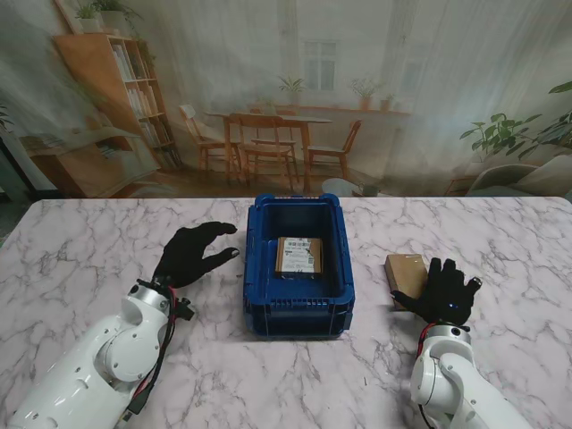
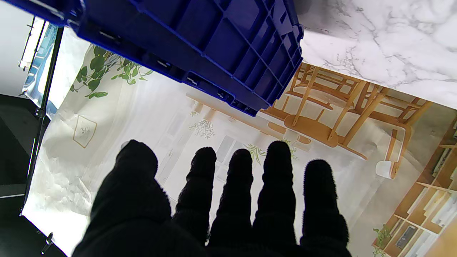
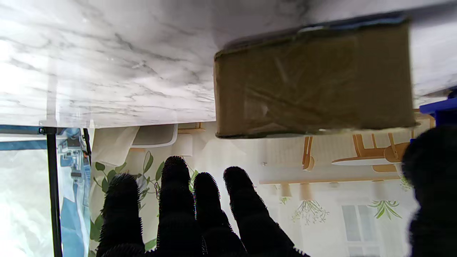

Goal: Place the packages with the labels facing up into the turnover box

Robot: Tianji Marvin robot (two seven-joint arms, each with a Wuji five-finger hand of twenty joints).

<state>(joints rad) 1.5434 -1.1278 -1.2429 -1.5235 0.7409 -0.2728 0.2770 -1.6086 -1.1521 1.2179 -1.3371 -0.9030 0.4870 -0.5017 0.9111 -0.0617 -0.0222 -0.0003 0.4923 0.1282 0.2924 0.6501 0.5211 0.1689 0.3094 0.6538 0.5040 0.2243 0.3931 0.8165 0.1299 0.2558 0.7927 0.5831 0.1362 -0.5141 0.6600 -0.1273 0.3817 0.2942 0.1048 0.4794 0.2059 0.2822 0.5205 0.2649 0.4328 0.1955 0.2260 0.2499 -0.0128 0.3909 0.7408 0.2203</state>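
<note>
On the left of the marble table (image 1: 80, 241), the left hand (image 1: 189, 254) hovers with its black-gloved fingers (image 2: 271, 185) spread apart and holding nothing; the fingertips point toward the near left wall of the turnover box (image 1: 300, 268), just short of it. In the left wrist view the blue ribbed side of the box (image 2: 228, 39) fills the space ahead of the fingertips, with a gap between them.

The turnover box sits in the middle of the table, between the two hands. Inside it lies one package (image 1: 298, 255), flat on the floor of the box with a white label facing up (the print is too small to read).

To the right, a second package (image 1: 405, 270), plain brown cardboard with tape over it, lies on the table well apart from the box. The right hand (image 1: 444, 292) is just to the right of it, fingers (image 3: 178, 200) apart and extended alongside it, the thumb reaching across its near edge. In the right wrist view the brown package (image 3: 314, 78) sits just beyond the fingertips, with the thumb out to one side; whether the palm actually touches the cardboard I cannot tell, and no label shows on the visible faces.
</note>
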